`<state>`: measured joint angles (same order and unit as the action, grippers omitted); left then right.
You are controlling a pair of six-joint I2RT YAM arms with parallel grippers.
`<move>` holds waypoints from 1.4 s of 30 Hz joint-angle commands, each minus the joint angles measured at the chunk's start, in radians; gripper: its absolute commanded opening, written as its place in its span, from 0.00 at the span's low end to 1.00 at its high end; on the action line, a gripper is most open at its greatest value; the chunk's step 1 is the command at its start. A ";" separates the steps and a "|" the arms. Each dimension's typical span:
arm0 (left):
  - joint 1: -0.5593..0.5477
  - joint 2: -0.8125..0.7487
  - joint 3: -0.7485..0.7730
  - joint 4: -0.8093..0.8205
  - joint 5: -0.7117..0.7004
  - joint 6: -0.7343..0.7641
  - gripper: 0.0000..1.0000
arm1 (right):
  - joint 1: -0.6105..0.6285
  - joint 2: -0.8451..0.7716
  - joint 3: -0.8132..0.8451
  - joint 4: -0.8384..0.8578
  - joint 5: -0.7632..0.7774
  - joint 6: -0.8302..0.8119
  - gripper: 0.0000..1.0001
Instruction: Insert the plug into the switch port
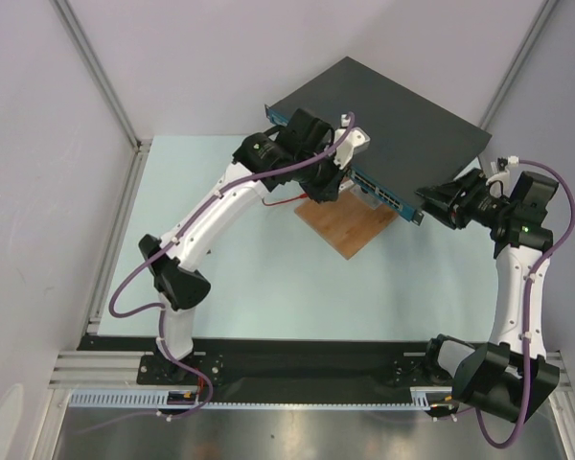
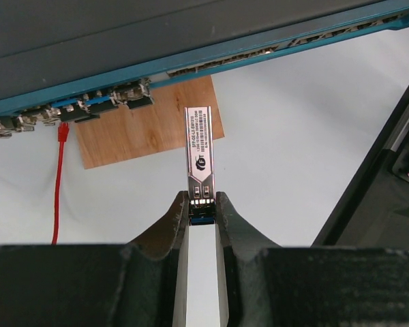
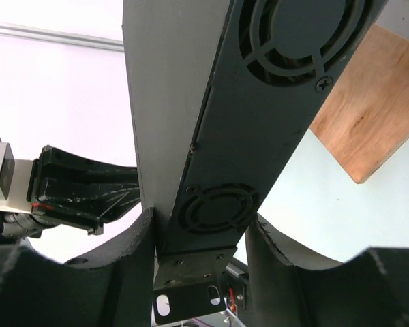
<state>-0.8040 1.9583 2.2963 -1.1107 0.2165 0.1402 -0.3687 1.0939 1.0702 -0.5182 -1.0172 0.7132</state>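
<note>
The switch [image 1: 383, 105] is a flat dark grey box at the back, its blue port strip [image 1: 379, 187] facing the arms. My left gripper [image 2: 202, 204] is shut on the plug [image 2: 199, 150], a small silver module pointing at the strip [image 2: 191, 65]. The plug's tip stops a short way from the strip, apart from it and to the right of the occupied ports [image 2: 109, 102]. In the top view the left gripper [image 1: 326, 182] is in front of the strip. My right gripper [image 3: 201, 228] is shut on the switch's side wall [image 3: 211, 136] at its right corner [image 1: 431, 201].
A brown wooden board [image 1: 350, 225] lies under the switch's front edge and also shows in the left wrist view [image 2: 143, 126]. A red cable [image 2: 60, 177] hangs from a port at the left. The enclosure's walls and metal posts stand on both sides.
</note>
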 commanded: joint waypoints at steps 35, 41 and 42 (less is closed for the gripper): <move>0.019 0.057 0.143 0.005 0.037 -0.008 0.00 | 0.120 -0.043 0.019 -0.068 0.075 -0.327 0.00; 0.019 0.062 0.153 0.009 0.038 -0.010 0.00 | 0.128 -0.046 0.017 -0.071 0.077 -0.334 0.00; 0.019 0.063 0.153 0.008 0.038 -0.010 0.00 | 0.129 -0.048 0.019 -0.074 0.075 -0.337 0.00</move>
<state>-0.7868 2.0216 2.4001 -1.1240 0.2398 0.1387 -0.3199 1.0653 1.0840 -0.5640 -0.9409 0.6483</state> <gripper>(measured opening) 0.202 0.535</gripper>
